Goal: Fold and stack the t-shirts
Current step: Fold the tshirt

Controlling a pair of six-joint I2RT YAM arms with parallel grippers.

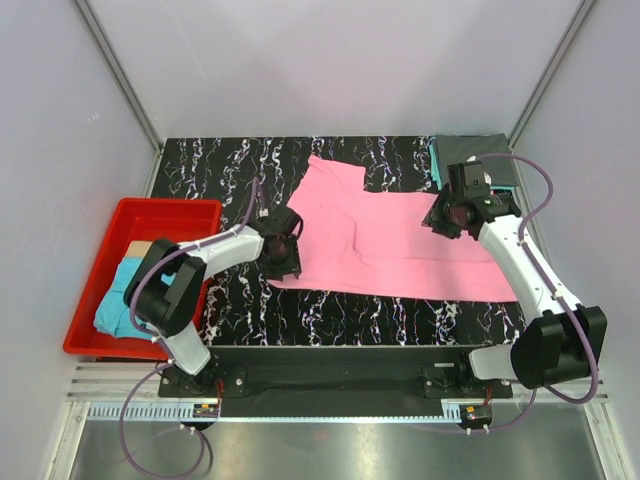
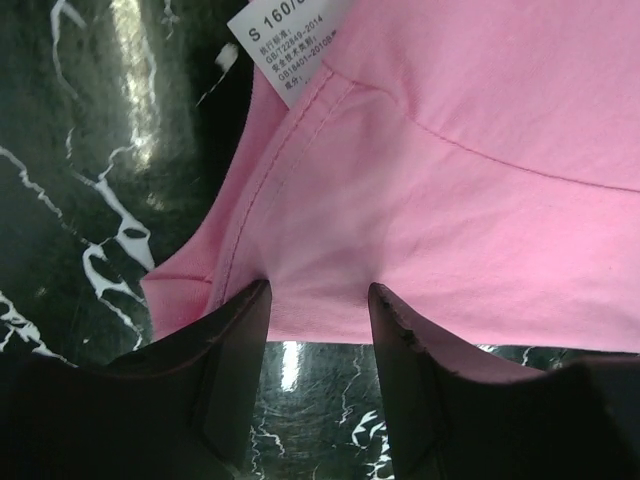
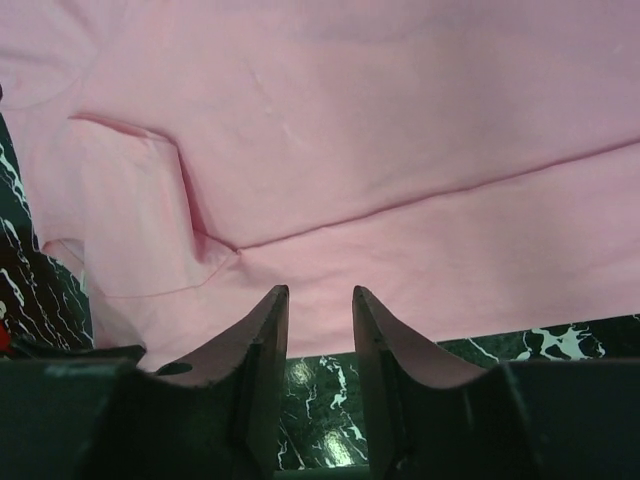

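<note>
- Cloth from above: pink t-shirt (image 1: 400,240) lies spread between left gripper (image 1: 283,245) and right gripper (image 1: 447,213). It looks soft, light and floppy.
- Left wrist: fingers apart, holding nothing. The seamed edge lies just before the tips, so pinch there.
- Right wrist: fingers apart and empty, with the folded edge just ahead.

Top external: high, near side, facing down over whole counter (image 1: 230,170). Left wrist, right wrist: very close, low, facing down at cloth and counter (image 2: 80,150) (image 3: 580,340). All three share pink t-shirt (image 1: 400,240) (image 2: 480,150) (image 3: 350,120); each wrist sees different edge.
</note>
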